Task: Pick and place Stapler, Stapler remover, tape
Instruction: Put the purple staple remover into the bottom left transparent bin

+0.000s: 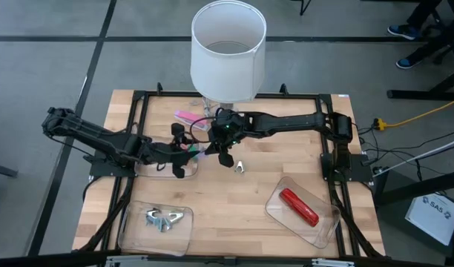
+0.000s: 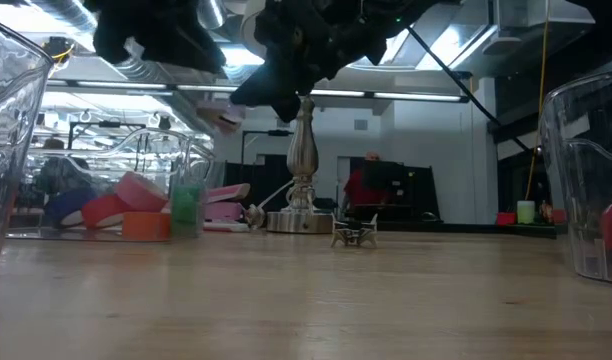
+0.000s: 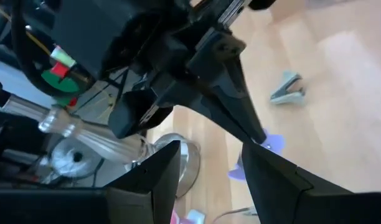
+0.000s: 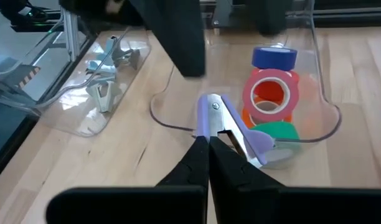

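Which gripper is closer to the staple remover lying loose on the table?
Right. The right gripper hovers just beside the staple remover; the left gripper is farther off, over the tape tray.

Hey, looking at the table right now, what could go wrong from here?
1. The right gripper pinches the purple staple remover by one end, above the tape tray; it might slip and land among the rolls.
2. The left gripper, jaws open, sits very close to the right one; the two arms might collide.
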{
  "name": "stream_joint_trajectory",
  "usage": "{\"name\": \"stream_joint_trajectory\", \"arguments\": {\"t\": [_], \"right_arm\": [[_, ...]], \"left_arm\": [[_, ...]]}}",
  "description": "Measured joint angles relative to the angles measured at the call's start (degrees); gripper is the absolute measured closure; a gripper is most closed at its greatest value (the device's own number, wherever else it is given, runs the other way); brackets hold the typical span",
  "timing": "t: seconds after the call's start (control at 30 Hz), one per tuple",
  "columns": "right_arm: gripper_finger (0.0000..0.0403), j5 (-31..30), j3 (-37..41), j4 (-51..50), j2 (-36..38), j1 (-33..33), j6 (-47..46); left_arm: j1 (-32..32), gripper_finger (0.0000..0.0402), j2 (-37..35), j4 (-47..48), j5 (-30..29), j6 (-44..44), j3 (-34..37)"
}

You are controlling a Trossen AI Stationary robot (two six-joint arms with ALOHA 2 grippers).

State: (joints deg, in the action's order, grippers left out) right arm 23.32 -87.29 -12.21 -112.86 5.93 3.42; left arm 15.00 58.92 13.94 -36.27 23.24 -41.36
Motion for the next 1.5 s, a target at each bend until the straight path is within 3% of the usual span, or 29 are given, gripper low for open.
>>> {"name": "stream_joint_trajectory", "arguments": {"t": [0.23, 0.4, 0.83, 0.97, 1.2, 1.5], "right_arm": [[0.0403, -2.5, 0.0, 0.5, 0.0, 0.0, -0.1], [0.0403, -2.7, 0.0, 3.8, 0.0, 0.0, -0.2], [0.0403, -0.1, 0.0, 9.4, 0.0, -0.3, -2.9], [0.0403, -0.1, 0.0, 9.8, 0.0, -0.3, -3.2], [0.0403, -0.3, 0.0, 10.9, -0.1, -0.2, -3.5], [0.0368, -0.1, 0.0, 11.3, -0.1, -0.2, -3.1]], "left_arm": [[0.0, 0.0233, -6.2, 6.6, 7.6, -4.8, 0.0], [0.0, 0.0233, -6.2, 12.7, 9.1, -8.4, 0.0], [0.0, 0.0235, 0.2, 11.2, 1.5, -2.6, 0.0], [0.0, 0.0264, 1.3, 9.8, 0.1, -1.5, 0.0], [0.0, 0.0371, 1.0, 9.6, 0.1, -1.6, 0.0], [0.0, 0.0373, 1.0, 8.5, 1.7, -5.2, 0.0]]}}
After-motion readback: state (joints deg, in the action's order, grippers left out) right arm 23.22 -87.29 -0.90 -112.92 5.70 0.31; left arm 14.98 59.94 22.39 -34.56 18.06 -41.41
